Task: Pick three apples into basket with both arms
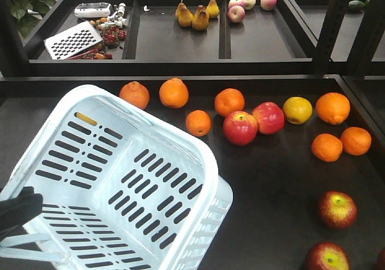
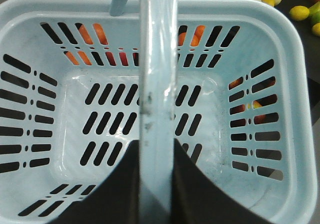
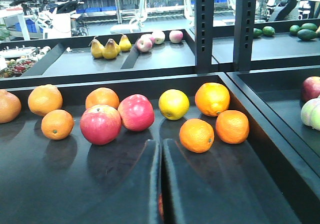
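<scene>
The pale blue basket (image 1: pixel 114 180) hangs tilted at the lower left of the front view, its opening facing me. My left gripper (image 2: pixel 159 141) is shut on the basket's swing handle (image 2: pixel 157 84), which runs up between the two black fingers (image 2: pixel 115 189); in the front view that gripper (image 1: pixel 21 213) shows at the left edge. The basket holds nothing. Two dark red apples (image 1: pixel 337 208) (image 1: pixel 326 258) lie at the lower right, with a third (image 1: pixel 382 261) cut off by the edge. My right gripper (image 3: pixel 161 143) is shut, fingers together, low over the dark tray.
Two brighter red apples (image 1: pixel 240 127) (image 3: pixel 100 124), a yellow apple (image 1: pixel 298 109) and several oranges (image 1: pixel 174 92) lie across the tray. A raised back shelf holds pears (image 1: pixel 195 14), pale apples and a grater (image 1: pixel 73 39). Black uprights (image 1: pixel 331 23) stand at the right.
</scene>
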Available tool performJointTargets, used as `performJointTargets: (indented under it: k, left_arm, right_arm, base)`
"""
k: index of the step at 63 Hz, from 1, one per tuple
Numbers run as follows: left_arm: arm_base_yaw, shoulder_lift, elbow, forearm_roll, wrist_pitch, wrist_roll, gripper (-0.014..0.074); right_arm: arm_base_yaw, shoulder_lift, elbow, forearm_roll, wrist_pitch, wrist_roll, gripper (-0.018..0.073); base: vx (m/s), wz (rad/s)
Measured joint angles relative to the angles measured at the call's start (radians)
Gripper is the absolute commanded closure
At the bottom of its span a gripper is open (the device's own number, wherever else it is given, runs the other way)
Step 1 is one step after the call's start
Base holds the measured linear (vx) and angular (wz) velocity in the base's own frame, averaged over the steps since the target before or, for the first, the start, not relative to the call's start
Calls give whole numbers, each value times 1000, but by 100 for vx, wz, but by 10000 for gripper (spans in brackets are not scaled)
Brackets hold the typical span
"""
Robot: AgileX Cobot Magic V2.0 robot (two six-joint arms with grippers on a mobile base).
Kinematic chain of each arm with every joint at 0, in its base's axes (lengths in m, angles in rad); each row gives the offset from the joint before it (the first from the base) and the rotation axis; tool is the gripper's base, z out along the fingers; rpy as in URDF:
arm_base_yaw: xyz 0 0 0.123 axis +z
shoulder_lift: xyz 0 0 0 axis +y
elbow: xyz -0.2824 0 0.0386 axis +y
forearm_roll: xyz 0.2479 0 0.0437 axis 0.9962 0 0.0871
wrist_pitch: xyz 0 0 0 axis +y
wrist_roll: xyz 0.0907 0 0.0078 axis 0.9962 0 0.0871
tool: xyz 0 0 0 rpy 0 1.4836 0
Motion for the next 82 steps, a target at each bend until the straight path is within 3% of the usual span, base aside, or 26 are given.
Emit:
performJointTargets:
  k: [47,64,82]
  left_arm:
    - [0,0,0,-20,-4,9,603]
    - [0,85,-57,-24,-3,131,603]
    - [0,404,-321,-24,98,325,603]
  right_arm:
    - [0,0,0,0,0,0,564]
    - [0,0,0,0,0,0,564]
    - [0,0,0,0,0,0,564]
  base:
    - [0,0]
    - [0,0]
    - [0,0]
